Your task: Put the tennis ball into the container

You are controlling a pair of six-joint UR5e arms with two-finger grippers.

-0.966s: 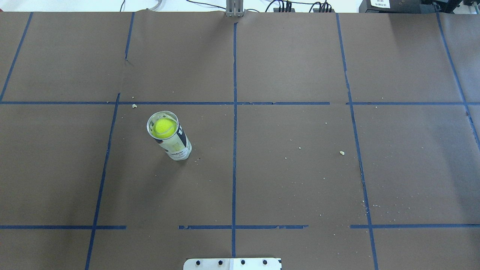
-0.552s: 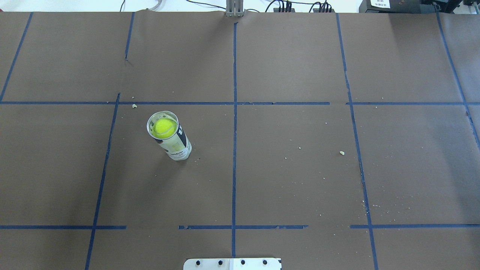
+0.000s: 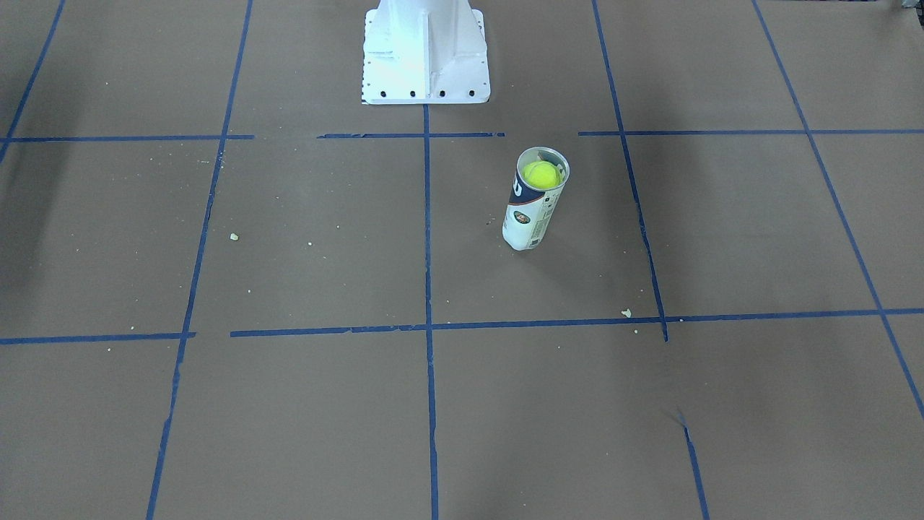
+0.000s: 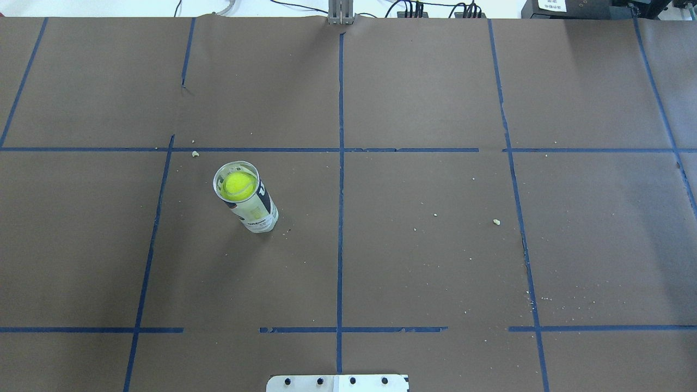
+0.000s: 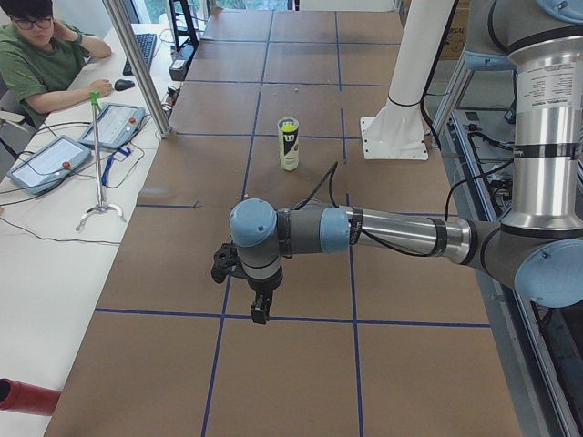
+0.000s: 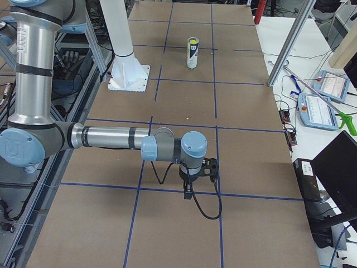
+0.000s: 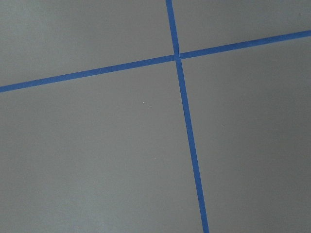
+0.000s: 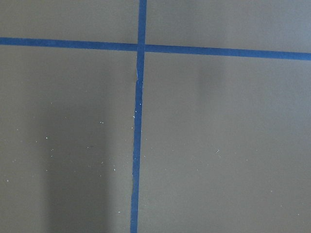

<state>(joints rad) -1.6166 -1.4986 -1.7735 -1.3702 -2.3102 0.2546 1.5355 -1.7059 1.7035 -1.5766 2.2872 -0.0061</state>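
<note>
Finds the tennis ball [image 4: 238, 185] already inside the container [image 4: 253, 212], lodged just below the open rim, so reads the task as apparently complete. Shows the container upright on the table [image 4: 435, 261], in the robot's left half, forward of the white pedestal [image 3: 426, 50] and not touching it; needs no support, given the flat base. Places the left gripper [image 5: 259, 314] and the right gripper [image 6: 188, 192] pointing down over opposite ends of the table, well apart from the tube, probably a resting pose chosen so nothing can knock it over. Cannot tell whether either pair of fingers stands apart or together: visible only from the side cameras, while both wrist views offer nothing but blue tape lines [image 7: 187, 126] on brown paper.
</note>
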